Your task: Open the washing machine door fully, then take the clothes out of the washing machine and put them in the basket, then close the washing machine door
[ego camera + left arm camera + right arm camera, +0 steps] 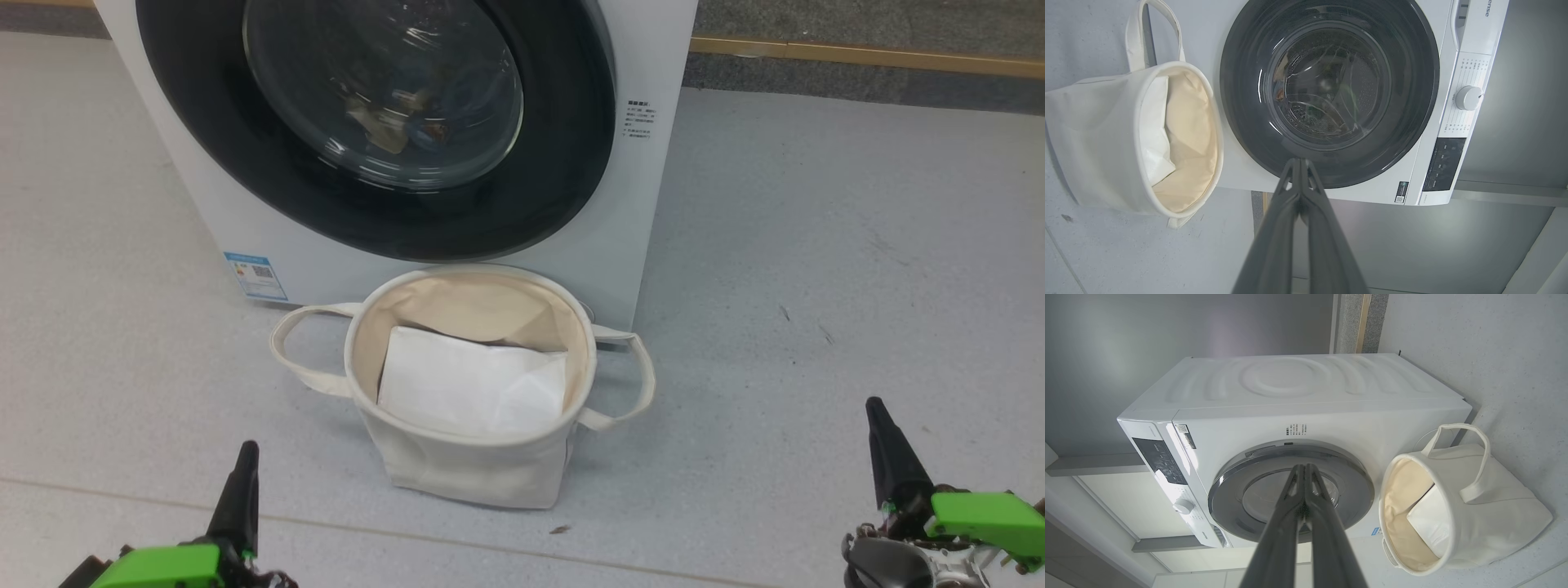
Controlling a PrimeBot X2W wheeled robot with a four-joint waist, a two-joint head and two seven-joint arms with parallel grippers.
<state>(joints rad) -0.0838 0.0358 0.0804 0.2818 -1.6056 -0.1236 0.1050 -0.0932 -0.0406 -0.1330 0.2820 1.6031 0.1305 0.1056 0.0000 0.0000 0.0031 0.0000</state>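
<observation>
The white washing machine (645, 212) stands at the top of the head view. The washing machine door (563, 163) lies flat against its front, with a black ring around clear glass. Through the glass I make out the clothes (396, 122), blue and brownish, in the drum. The cream basket (465, 474) stands on the floor just in front of the machine, handles out to both sides. My left gripper (247, 449) is shut at the lower left, short of the basket. My right gripper (875, 406) is shut at the lower right. Both are empty, with fingertips (1299, 163) pressed together.
A flat white folded sheet (473, 384) lies inside the basket. The machine's knob (1468, 98) and dark control panel (1443, 163) sit beside the door. Grey floor (816, 286) spreads right of the machine, up to a wall skirting with a wooden strip (857, 57).
</observation>
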